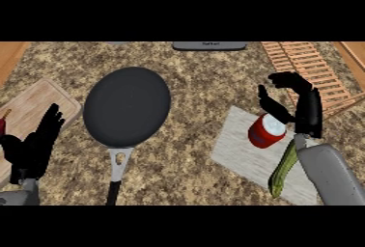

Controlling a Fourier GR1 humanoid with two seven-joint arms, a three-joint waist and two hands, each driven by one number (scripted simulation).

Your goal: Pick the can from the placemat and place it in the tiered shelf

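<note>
R hand (305, 103) fingers open beside can (266, 131) at placemat (239, 155) far edge; L hand (34, 144) open, view left.

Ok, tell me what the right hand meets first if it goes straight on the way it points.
Probably the tiered shelf: the right hand points away from the robot, and its slats lie just beyond. Height is unclear, so it may pass above. The can sits nearer, off that line.
</note>
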